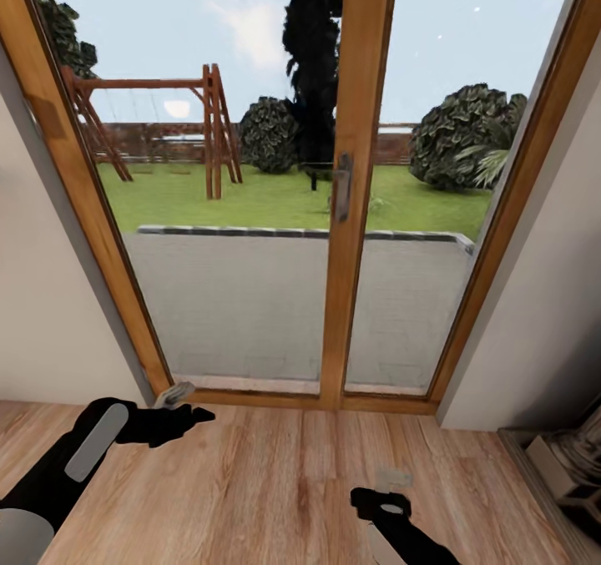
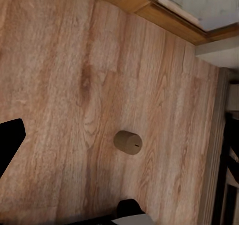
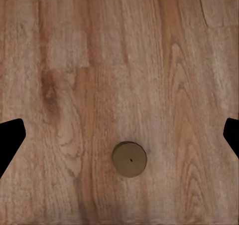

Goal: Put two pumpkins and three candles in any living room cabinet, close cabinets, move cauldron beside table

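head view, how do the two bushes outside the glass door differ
The left bush looks smaller and rounder, while the right bush looks wider and bulkier. The left bush sits right beside the tall dark tree. The right bush has pale spiky leaves at its side. Both are dark green and stand at the far edge of the lawn.

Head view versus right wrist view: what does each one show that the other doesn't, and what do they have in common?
Head view alone: a wood-framed glass patio door with a dark handle, a garden with a wooden swing frame, pale walls, and the black left gripper.

Right wrist view alone: a top-down look at a small tan cylinder standing on the floor between two black fingertips, set wide apart.

Both: the light wooden plank floor.
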